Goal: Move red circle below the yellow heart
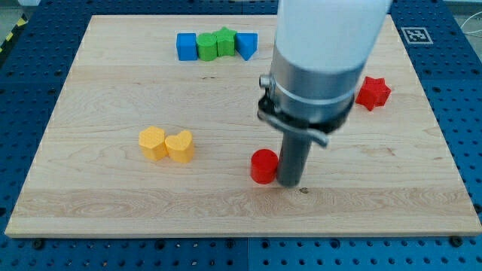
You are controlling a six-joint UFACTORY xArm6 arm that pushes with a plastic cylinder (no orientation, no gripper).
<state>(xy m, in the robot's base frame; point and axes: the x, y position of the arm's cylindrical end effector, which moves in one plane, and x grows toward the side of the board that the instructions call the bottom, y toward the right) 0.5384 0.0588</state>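
Red circle (263, 165) sits well to the view's right of the yellow heart (180, 146); my tip (290, 184), a bare rod holding nothing, touches its right side, mid-push; next, shove leftward and slightly down.

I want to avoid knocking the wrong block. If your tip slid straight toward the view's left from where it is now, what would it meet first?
My tip sits right beside the red circle, on its right, so that comes first. Farther along, the yellow heart looks slightly above that line, though depth is hard to judge.
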